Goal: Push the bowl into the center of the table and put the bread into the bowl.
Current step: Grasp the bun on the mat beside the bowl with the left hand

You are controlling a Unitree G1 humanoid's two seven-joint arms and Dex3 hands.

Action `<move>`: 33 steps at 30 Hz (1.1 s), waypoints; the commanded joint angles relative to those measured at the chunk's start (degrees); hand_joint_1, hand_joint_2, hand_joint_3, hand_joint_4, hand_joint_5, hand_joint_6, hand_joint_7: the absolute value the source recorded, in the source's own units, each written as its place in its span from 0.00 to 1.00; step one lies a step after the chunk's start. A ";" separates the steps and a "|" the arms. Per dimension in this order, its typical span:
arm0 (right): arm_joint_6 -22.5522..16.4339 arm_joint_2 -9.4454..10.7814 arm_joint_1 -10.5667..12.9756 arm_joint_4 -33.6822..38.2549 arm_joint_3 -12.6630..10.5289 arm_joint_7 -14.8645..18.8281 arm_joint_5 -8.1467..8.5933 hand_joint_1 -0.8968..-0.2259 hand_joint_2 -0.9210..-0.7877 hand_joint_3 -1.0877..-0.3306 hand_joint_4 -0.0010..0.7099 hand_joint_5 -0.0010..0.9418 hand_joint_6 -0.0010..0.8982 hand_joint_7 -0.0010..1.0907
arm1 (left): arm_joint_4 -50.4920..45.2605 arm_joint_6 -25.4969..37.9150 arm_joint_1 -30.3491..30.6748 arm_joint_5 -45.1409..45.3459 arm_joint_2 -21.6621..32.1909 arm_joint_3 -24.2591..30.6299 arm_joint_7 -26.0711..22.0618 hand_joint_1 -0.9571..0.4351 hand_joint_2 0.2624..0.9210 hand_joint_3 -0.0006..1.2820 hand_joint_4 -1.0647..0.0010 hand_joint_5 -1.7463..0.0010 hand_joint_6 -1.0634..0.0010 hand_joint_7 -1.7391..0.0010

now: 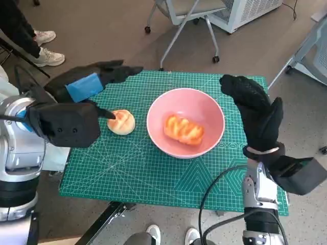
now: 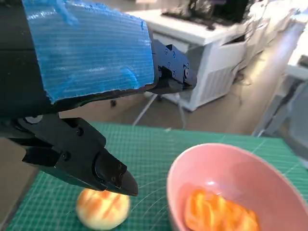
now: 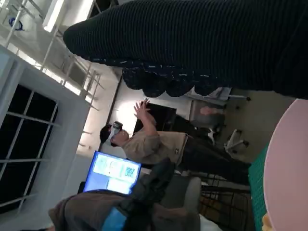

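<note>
Right hand (image 1: 255, 109), black knitted glove: spread, holding nothing, raised just beside the pink round bowl (image 1: 185, 122), likely having nudged it mid-table. Bowl holds one glazed orange bread (image 1: 184, 129). Left hand (image 1: 82, 107), blue-taped: fingers apart over the round pale bun (image 1: 121, 122) on the green cutting mat (image 1: 153, 173), apparently poised to grasp it.

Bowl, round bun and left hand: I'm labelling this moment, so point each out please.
bowl (image 1: 209, 109): head view, bare inner wall of pink bowl.
round bun (image 1: 121, 123): head view, its scored top.
left hand (image 1: 84, 87): head view, blue tape on its back.
</note>
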 commanded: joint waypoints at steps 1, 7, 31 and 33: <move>1.01 0.02 0.24 1.18 0.12 0.82 0.52 0.28 0.00 0.42 0.28 0.00 0.10 0.48 | 3.05 -1.20 0.73 -0.45 0.56 -0.93 0.78 0.63 0.81 0.00 0.94 1.00 0.79 1.00; 1.37 -0.05 0.28 1.16 0.02 1.18 0.65 0.28 0.00 0.43 0.28 0.00 0.10 0.48 | 6.43 -1.59 0.29 0.28 0.19 -2.78 0.79 0.63 0.80 0.00 0.94 1.00 0.80 1.00; 2.08 -1.05 1.40 0.01 -0.54 1.68 0.63 0.29 0.00 0.42 0.28 0.00 0.10 0.48 | 31.81 -3.89 -8.04 8.87 -5.89 -15.26 4.59 0.72 0.79 0.00 0.95 1.00 0.82 1.00; 1.99 -1.09 1.49 0.04 -0.56 1.67 0.59 0.29 0.00 0.42 0.28 0.00 0.10 0.48 | 34.49 -4.02 -8.89 9.64 -6.62 -16.03 5.38 0.73 0.79 0.00 0.95 1.00 0.83 1.00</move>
